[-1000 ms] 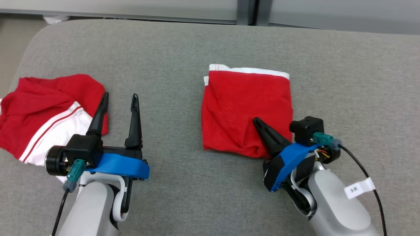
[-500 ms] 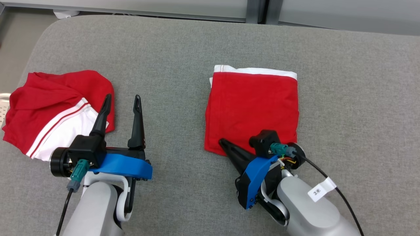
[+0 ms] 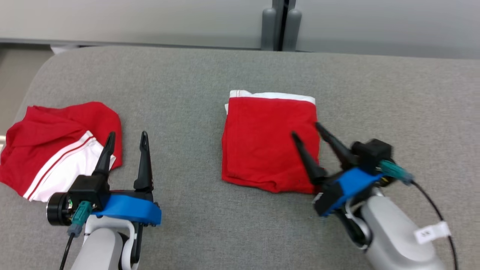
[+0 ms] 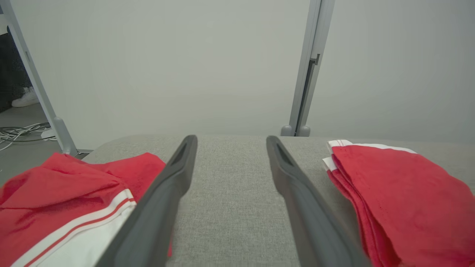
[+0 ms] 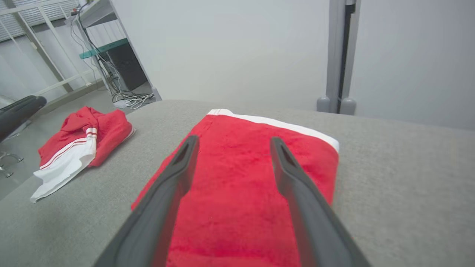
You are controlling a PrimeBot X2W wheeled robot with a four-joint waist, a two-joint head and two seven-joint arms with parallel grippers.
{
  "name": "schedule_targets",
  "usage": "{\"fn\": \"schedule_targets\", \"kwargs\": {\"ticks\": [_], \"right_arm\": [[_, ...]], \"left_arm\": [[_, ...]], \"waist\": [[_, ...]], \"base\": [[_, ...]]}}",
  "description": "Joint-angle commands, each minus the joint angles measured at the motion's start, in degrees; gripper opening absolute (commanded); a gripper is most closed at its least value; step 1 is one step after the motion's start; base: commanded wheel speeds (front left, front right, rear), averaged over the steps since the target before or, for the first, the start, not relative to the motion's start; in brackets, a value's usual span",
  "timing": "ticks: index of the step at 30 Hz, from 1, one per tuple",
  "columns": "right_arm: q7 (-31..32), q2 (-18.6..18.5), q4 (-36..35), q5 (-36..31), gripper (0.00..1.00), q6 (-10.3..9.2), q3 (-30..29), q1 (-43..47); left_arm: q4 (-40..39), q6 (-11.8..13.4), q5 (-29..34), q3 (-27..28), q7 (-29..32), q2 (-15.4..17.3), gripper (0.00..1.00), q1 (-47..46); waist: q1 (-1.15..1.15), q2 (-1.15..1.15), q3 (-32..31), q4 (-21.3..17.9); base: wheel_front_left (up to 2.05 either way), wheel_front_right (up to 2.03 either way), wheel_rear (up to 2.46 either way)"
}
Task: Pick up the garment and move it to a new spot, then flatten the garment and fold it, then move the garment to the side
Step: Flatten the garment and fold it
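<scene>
Grey padded surface (image 3: 195, 75), fabric-covered with a rounded far-left corner, and pale wall panels behind it. A grey post (image 3: 281, 26) stands between the panels at the far edge. In the right wrist view, cables (image 5: 128, 98) lie on the floor off to the left, near a shelf unit.

Folded garment (image 3: 266, 146): red, a neat rectangle lying flat on the surface just right of centre. A white band shows along its far edge, and layered folds are visible down its left side.

Crumpled garment (image 3: 48, 142): red with a white panel and a thin red stripe, bunched at the left edge of the surface, well apart from the folded one.

Right gripper (image 3: 305, 129): fingers spread, nothing between them, pointing away and slightly left. It sits over the near-right part of the folded garment. One finger crosses the red cloth and the other runs along its right edge. The tips are clear of the fabric.

Left gripper (image 3: 127, 133): fingers spread wide, empty, pointing away over bare grey surface. It is just beside the right edge of the crumpled garment, between the two garments.
</scene>
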Motion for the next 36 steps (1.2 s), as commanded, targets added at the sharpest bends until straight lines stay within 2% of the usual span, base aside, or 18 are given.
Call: {"fn": "schedule_targets", "kwargs": {"ticks": [1, 6, 11, 14, 24, 36], "right_arm": [[-0.3, -0.4, -0.5, -0.4, 1.00, 0.00, -0.8, 1.2], [0.4, -2.1, -6.2, -3.1, 1.00, 0.00, -12.2, 8.6], [3.8, -1.6, -12.7, -6.6, 1.00, 0.00, -21.2, 16.0], [6.2, -0.6, -16.8, -8.6, 1.00, 0.00, -24.5, 20.4], [14.2, 2.5, -29.2, -12.0, 1.00, 0.00, -28.9, 30.4], [18.6, 3.3, -35.7, -14.5, 1.00, 0.00, -30.0, 33.9]], "left_arm": [[0.0, 0.1, -0.1, 0.2, -0.1, 0.4, 1.00, 0.8], [-0.5, 0.5, -0.4, 0.4, 0.9, 1.7, 1.00, 3.2], [-1.6, 0.8, -0.4, 0.3, 2.0, 3.1, 1.00, 5.8], [-2.1, 1.0, -0.6, 0.2, 2.7, 3.8, 1.00, 7.8], [-4.5, 2.1, -1.3, -0.1, 4.3, 4.6, 1.00, 13.4], [-4.1, 2.3, -1.8, -1.1, 4.7, 4.5, 1.00, 14.5]], "waist": [[0.00, -0.01, -1.3, -1.2], [0.00, -0.01, -3.9, -3.2], [0.00, -0.01, -6.3, -4.9], [0.00, -0.01, -7.8, -5.6], [0.00, -0.01, -11.0, -6.3], [0.00, -0.01, -12.7, -6.1]], "base": [[0.00, 0.00, 0.00], [0.00, 0.00, 0.00], [0.00, 0.00, 0.00], [0.00, 0.00, 0.00], [0.00, 0.00, 0.00], [0.00, 0.00, 0.00]]}}
